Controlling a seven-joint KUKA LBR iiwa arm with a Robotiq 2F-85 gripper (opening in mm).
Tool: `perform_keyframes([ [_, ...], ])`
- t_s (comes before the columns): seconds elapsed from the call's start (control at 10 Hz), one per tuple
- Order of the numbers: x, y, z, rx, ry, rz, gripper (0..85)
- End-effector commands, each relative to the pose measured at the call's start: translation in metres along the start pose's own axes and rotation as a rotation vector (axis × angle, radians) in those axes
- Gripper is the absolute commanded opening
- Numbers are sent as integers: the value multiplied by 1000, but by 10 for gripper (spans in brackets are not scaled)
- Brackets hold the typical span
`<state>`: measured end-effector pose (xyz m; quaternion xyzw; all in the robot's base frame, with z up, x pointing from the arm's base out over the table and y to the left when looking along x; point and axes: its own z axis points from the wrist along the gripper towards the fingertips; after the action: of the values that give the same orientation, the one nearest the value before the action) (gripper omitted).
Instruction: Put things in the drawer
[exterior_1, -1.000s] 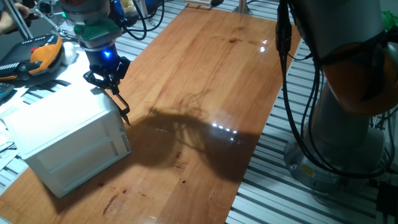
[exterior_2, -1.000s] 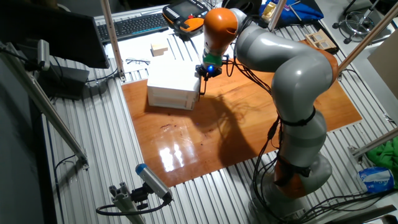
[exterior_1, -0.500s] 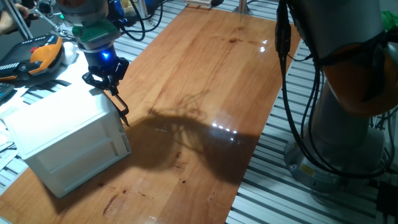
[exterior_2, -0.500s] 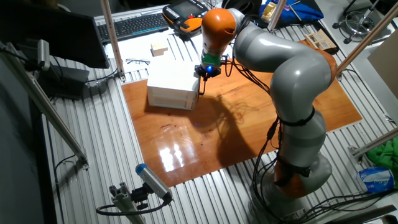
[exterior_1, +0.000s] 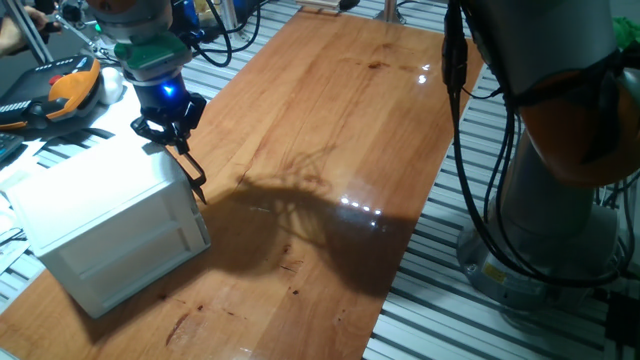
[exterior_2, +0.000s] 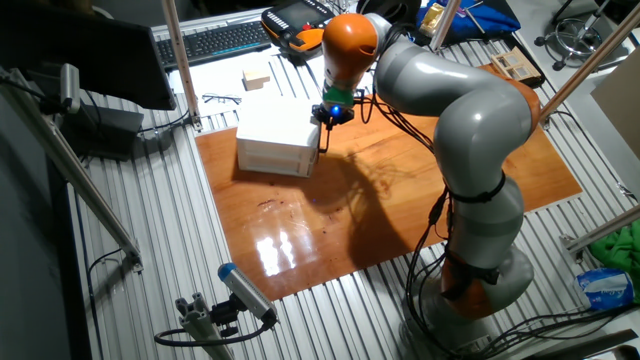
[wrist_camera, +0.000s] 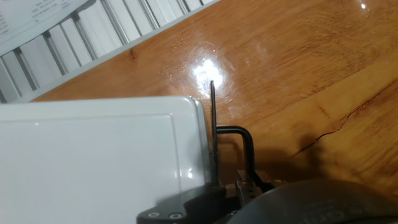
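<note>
Closest, in the hand view, a thin black finger (wrist_camera: 212, 134) stands at the drawer (wrist_camera: 99, 155) front beside its black handle (wrist_camera: 241, 149); whether the gripper (exterior_1: 190, 172) grips the bar cannot be told. To open cleanly, pull straight outward, level, without tilting the cabinet (exterior_1: 105, 225). Farther back, the wooden cube (exterior_2: 256, 80) waits off the table (exterior_1: 330, 130), behind the cabinet.

Lighting's from overhead: bright glare spots on the glossy bench (exterior_1: 330, 120), mid-frame in one fixed view and upper centre in the hand view. Big dark arm shadow across the wood. Hand view's bottom edge is dark and blurry; white cabinet (wrist_camera: 93, 155) nearly blown out.
</note>
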<state>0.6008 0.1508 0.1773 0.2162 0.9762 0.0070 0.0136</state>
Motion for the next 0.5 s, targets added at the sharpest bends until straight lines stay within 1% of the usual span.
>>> perform_keyframes([
  [0.0, 0, 0, 1, 0, 0, 1, 0],
  [0.4, 1, 1, 1, -4, 7, -5, 0],
])
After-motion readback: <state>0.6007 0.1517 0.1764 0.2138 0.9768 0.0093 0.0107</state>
